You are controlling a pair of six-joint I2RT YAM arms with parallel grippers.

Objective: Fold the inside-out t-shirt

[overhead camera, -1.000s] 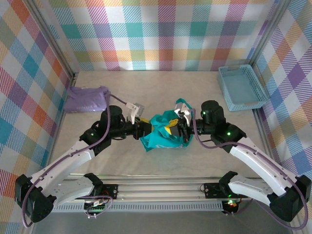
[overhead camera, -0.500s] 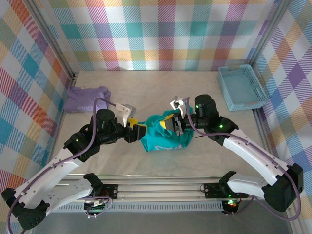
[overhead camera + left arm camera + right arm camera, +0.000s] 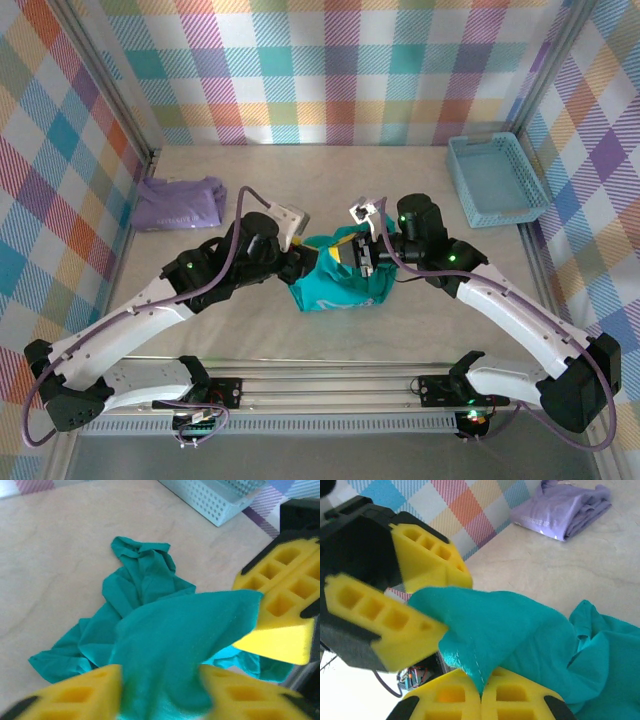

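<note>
Left fingers (image 3: 75,690) are closing on and right fingers (image 3: 520,695) are pinching the one teal inside-out t-shirt (image 3: 335,285), bunched up mid-table. I count one lavender garment (image 3: 178,203) at the left edge and one blue basket (image 3: 495,180) in the far-right corner.

Left hand (image 3: 303,264) closing, right hand (image 3: 348,257) clamped

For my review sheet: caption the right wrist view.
Right gripper shut on teal t-shirt, left gripper open around same flap, lavender garment behind.

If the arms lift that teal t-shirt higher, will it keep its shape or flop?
Probably floppy: the t-shirt lies crumpled in soft folds. Likely light: the small pinch of the right gripper holds a fold raised.
</note>
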